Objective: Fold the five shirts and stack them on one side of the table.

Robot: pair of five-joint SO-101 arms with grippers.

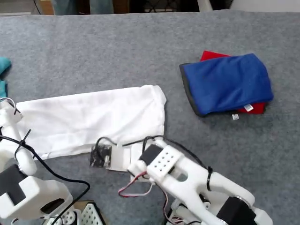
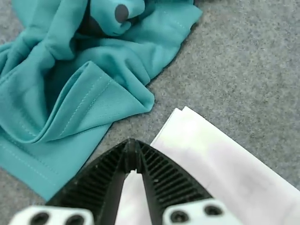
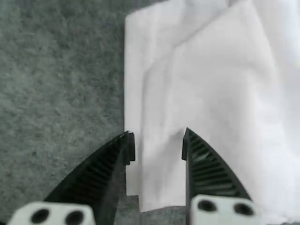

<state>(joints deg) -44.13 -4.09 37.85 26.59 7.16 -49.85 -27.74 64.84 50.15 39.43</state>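
A white shirt (image 1: 93,119) lies as a long folded strip at the table's left-centre. My left gripper (image 2: 131,146) is at its left end (image 1: 10,111), fingertips closed together on the edge of the white shirt (image 2: 220,164) near its corner. My right gripper (image 3: 157,140) stands open at the strip's near edge (image 1: 101,157), one finger (image 3: 112,164) over the carpet and the other (image 3: 201,159) over the white shirt (image 3: 206,75). A folded blue shirt (image 1: 227,82) rests on a folded red shirt (image 1: 211,56) at the right. A crumpled teal shirt (image 2: 70,84) lies beside the left gripper.
The teal shirt (image 1: 3,70) peeks in at the table's far left edge. Grey carpet (image 1: 117,47) covers the table, bare along the back and between the white strip and the blue stack. Loose wires (image 1: 136,187) hang by the right arm.
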